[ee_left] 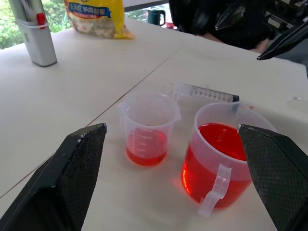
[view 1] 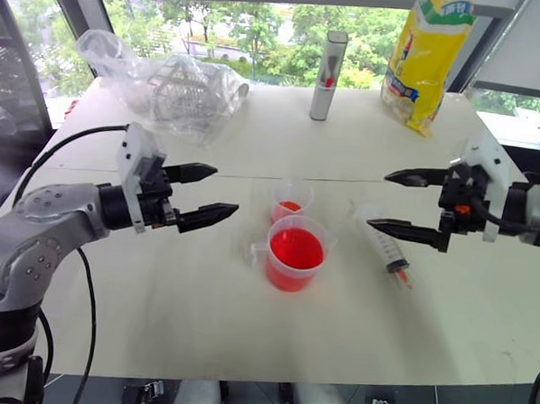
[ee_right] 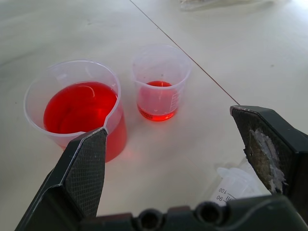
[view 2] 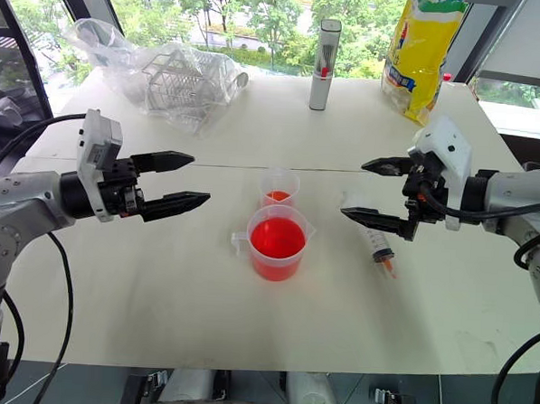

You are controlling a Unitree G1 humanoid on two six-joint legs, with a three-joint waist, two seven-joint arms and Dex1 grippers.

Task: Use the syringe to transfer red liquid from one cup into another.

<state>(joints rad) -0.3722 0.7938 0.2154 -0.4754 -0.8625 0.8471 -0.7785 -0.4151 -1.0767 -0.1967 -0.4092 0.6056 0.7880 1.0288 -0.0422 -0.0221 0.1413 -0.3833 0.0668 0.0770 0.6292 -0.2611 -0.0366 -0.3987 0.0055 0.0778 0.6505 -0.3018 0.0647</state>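
Syringe [ee_right: 236,186]: lying flat, showing "100" and "90".
Left gripper [view 1: 201,195]: hovering spread wide, holding nothing.
Right gripper [view 1: 398,203]: gaping wide, empty, hanging over the syringe.

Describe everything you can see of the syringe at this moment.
The syringe is clear plastic with black graduation marks along a wide barrel and an orange-red tip. It lies flat on the white table, tip toward the robot, on the robot's right of the large handled cup and apart from it. Nothing grips it: the right gripper hangs open above its far end. How far the plunger is drawn cannot be told.
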